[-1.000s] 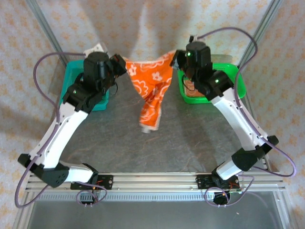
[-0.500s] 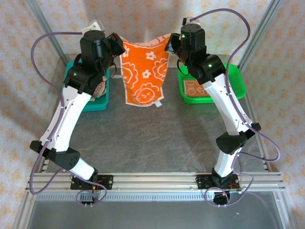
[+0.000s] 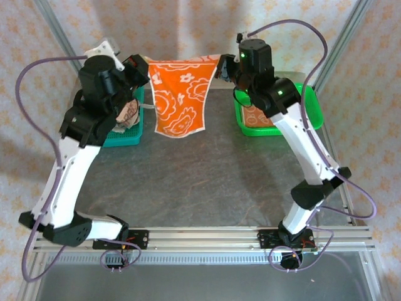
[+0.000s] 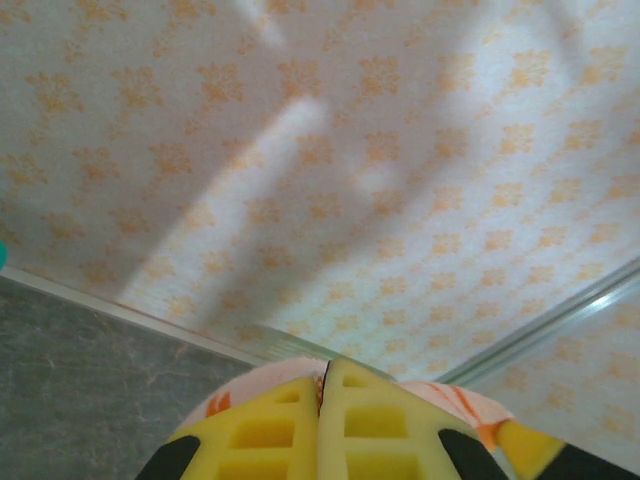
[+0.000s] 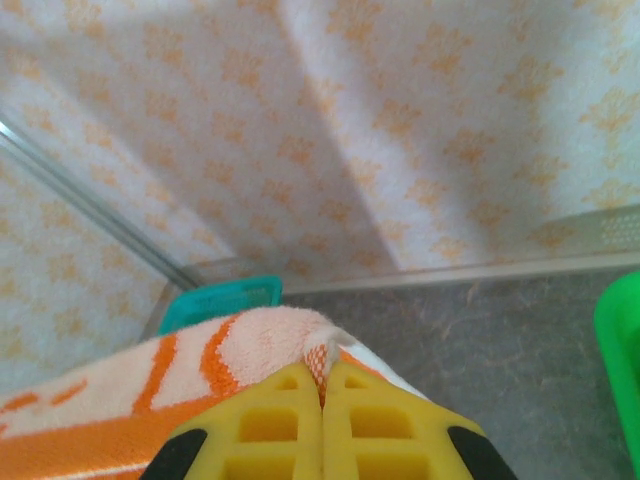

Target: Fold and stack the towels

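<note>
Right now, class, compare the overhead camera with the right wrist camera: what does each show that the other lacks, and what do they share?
Overhead adds: the whole orange flower-printed towel hanging spread between the left pincer and right pincer, a folded orange towel inside the green plastic mesh basket, a crumpled cream cloth in the teal plastic mesh basket. Right wrist adds: a close look at yellow foam pads pressed shut on the towel's corner. Shared: that towel, both baskets' edges, the grey table, the patterned backdrop.
</note>
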### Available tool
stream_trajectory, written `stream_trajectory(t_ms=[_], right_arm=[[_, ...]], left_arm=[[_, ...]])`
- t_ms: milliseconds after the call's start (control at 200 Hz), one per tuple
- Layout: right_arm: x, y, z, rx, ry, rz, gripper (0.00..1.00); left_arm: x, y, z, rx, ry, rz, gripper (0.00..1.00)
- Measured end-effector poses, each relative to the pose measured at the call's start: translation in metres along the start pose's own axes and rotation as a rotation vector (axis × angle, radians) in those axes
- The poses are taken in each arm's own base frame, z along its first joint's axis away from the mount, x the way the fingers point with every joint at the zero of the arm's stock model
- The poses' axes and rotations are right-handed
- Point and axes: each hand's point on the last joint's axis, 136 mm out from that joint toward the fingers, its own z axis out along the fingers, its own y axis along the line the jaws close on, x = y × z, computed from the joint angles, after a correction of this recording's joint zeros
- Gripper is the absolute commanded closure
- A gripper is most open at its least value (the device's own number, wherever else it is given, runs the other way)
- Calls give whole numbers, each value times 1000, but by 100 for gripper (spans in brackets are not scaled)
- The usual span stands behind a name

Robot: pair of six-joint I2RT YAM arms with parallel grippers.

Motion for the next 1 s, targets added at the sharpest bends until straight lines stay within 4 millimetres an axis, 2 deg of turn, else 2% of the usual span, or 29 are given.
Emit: stream_trajectory(t_ms=[175, 325, 410, 510, 560, 641, 746, 821, 1001], right_arm=[[27, 18, -46, -64, 46, -11, 100], [30, 14, -79, -80, 35, 23, 100], [29, 12, -90, -87, 29, 50, 100], [30, 11, -90, -78, 34, 62, 100], [31, 11, -83, -64, 45, 58, 100], [30, 5, -62, -24, 57, 59, 100], [31, -19, -18, 59, 84, 74, 100], [34, -37, 16, 110, 111, 84, 100], [41, -72, 101, 170, 168, 105, 100]], left_arm=[[7, 5, -32, 33, 15, -55, 100], [23, 5, -48, 59, 55, -88, 100], [29, 5, -54, 64, 74, -104, 100], [30, 8, -57, 54, 74, -108, 100], [31, 12, -53, 33, 71, -103, 100], [38, 16, -37, -14, 89, -83, 100], [43, 21, -3, -69, 103, -54, 100], [53, 35, 35, -132, 121, -30, 100], [86, 87, 141, -285, 204, 19, 100]])
